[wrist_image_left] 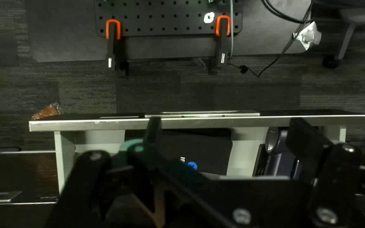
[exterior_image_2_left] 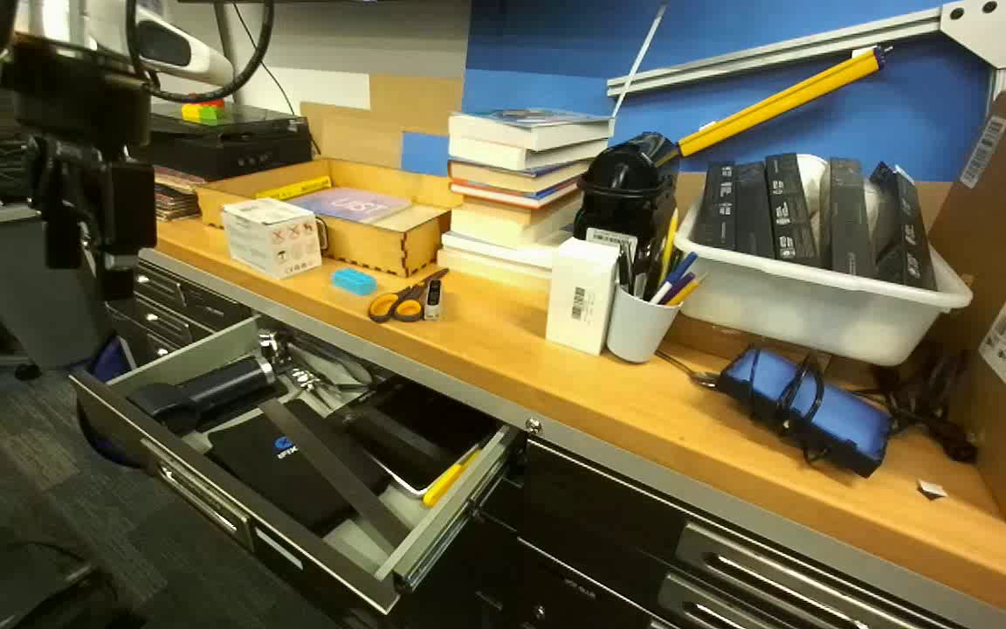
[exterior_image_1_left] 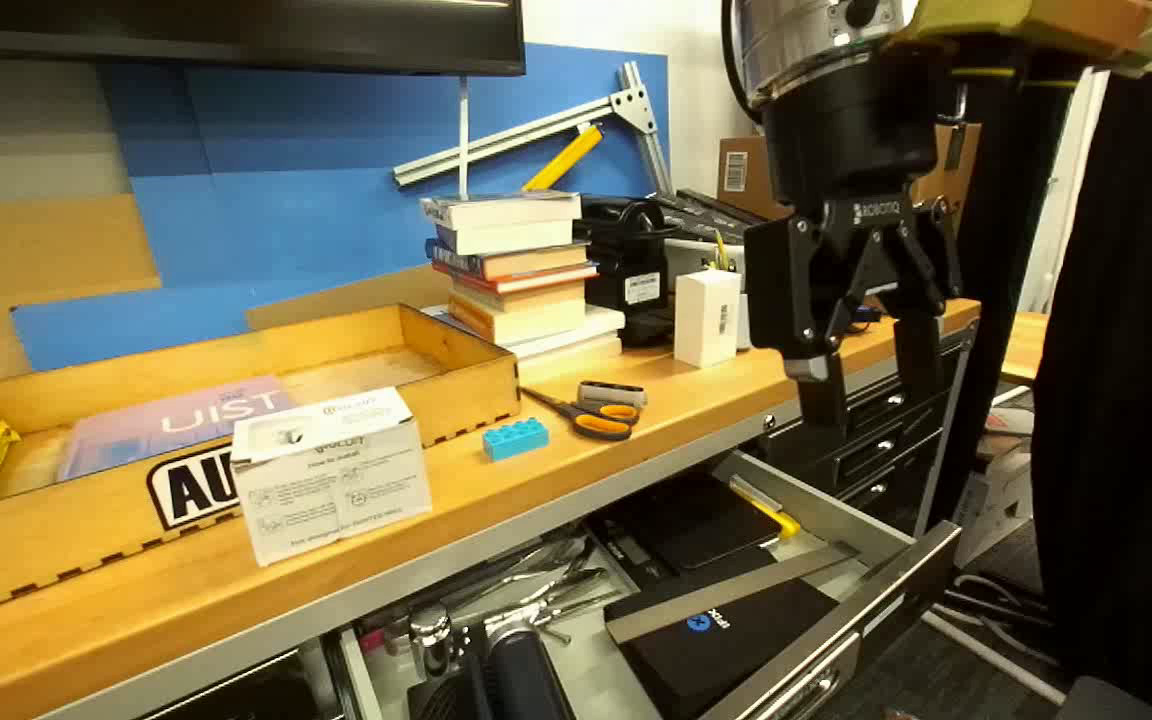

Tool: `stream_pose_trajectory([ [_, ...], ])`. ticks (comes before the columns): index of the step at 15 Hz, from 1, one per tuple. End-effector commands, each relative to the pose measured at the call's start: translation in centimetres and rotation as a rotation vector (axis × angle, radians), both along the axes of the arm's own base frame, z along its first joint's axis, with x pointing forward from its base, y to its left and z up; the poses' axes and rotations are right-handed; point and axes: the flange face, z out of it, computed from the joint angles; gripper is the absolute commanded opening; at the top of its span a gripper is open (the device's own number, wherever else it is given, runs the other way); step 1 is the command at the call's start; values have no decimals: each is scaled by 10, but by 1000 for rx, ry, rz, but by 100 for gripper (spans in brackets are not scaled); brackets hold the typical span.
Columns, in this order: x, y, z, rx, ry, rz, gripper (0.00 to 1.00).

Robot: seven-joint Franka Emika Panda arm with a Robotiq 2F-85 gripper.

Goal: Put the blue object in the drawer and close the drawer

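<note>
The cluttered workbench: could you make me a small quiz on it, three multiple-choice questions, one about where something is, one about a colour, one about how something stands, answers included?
1. Where is the blue block?
A) On the stack of books
B) On the bench top, near the scissors
C) In the white tub

2. Which bright colour shows on the scissors?
A) Orange
B) Pink
C) Green

3. How does the drawer stand?
A) Fully shut
B) Turned upside down
C) Pulled open, with things in it

Answers:
1: B, as both exterior views show it there.
2: A, as orange shows on the handles in both exterior views.
3: C, as it juts out and a dark case shows inside in all three views.
</note>
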Motion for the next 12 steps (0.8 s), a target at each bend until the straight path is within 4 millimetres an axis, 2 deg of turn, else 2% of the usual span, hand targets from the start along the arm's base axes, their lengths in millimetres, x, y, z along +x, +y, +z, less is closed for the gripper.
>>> stream_pose_trajectory([
  [1, 1, 0, 2, 1, -4, 0, 100],
  [4, 1, 0, 7, 2, -16, 1, 100],
  [5, 16, -1, 10, -21, -16, -20, 100],
  [6, 45, -3, 8, -44, -4, -25, 100],
  [9, 96, -4, 4, -94, -18, -15, 100],
  [12, 152, 4, -5, -117, -17, 54, 100],
])
